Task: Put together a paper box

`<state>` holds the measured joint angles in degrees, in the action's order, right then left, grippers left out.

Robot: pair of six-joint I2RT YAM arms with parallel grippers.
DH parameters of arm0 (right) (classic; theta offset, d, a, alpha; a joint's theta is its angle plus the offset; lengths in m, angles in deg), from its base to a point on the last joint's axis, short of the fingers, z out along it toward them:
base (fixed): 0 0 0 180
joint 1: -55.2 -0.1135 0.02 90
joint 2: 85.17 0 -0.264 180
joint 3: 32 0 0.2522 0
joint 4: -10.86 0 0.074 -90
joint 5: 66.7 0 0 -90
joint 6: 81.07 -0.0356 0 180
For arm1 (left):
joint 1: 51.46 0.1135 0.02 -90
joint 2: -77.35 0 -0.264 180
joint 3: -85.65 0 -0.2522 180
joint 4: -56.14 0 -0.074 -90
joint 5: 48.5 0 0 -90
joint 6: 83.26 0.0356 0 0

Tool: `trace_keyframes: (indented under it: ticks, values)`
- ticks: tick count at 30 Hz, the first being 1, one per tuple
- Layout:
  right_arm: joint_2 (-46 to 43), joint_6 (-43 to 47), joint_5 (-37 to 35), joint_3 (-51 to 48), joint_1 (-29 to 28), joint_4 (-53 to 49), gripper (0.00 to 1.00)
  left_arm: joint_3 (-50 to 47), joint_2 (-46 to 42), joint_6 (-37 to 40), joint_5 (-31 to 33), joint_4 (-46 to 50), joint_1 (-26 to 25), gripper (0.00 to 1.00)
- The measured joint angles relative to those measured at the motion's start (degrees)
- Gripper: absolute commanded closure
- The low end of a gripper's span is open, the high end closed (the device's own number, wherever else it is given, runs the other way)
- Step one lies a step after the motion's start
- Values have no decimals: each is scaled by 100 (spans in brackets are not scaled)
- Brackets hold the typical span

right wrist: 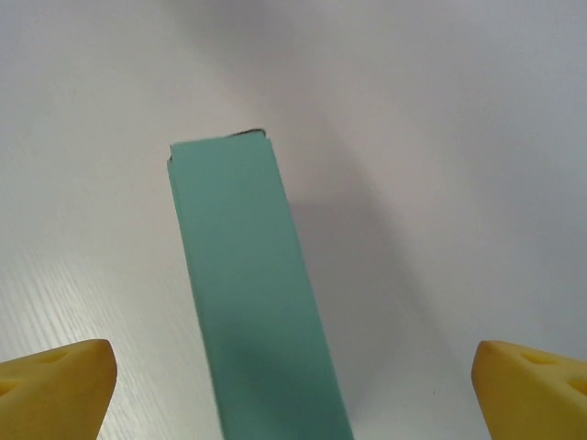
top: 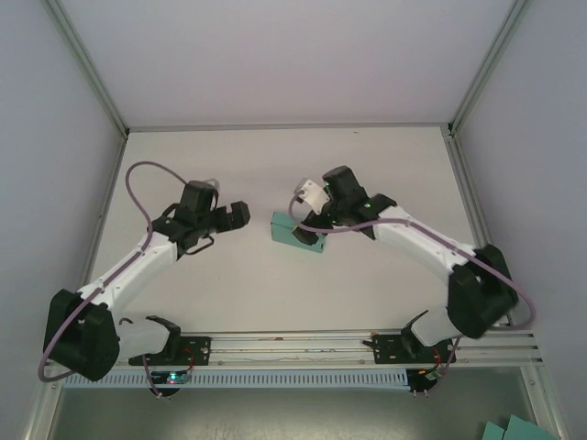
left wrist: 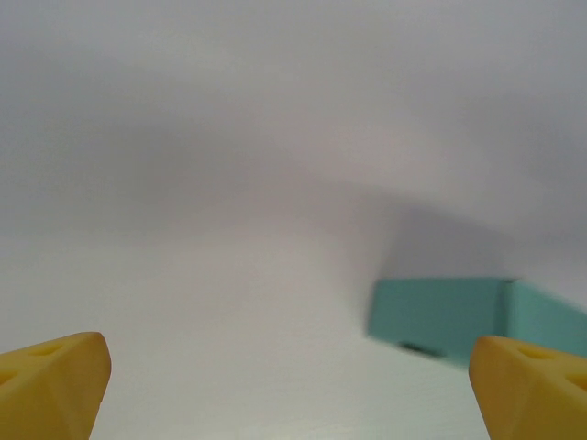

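On tabletop, paper box lies below tips of right claw, spread wide, not touching; left claw spread too, box ahead-right.

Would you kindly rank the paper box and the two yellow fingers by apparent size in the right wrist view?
1. paper box, largest by far.
2. The two yellow fingers: they look alike and both are cut off by the frame, so I won't rank them against each other.

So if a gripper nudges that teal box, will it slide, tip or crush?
The paper box looks like thin folded card: probably light, easily dented. Lying on a long face on the smooth table, it likely slides rather than tips.
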<state>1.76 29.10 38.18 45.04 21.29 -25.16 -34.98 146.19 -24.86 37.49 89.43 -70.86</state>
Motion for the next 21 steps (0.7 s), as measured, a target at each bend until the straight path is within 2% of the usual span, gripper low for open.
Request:
trace_keyframes:
  ticks: [5, 7, 10, 12, 13, 17, 21]
  values:
    - [1209, 990, 28, 1019, -63, -992, 5, -494, -433, -59, 538, 420, 0, 0]
    - [1578, 1161, -52, 1272, -76, -1272, 11, -597, -549, -85, 568, 433, 0, 0]
    - [2022, 1329, -210, 1576, -107, -1631, 25, -732, -658, -142, 581, 431, 0, 0]
    - [2114, 1408, -365, 1644, -149, -1744, 31, -763, -669, -155, 601, 452, 0, 0]
    - [2118, 1447, -479, 1661, -177, -1794, 38, -763, -669, -164, 610, 457, 0, 0]
    - [2105, 1565, -1320, 1766, -461, -1766, 59, -763, -713, -164, 697, 474, 0, 0]
    - [2107, 1858, -2590, 1766, -820, -1414, 59, -763, -852, -164, 798, 535, 0, 0]
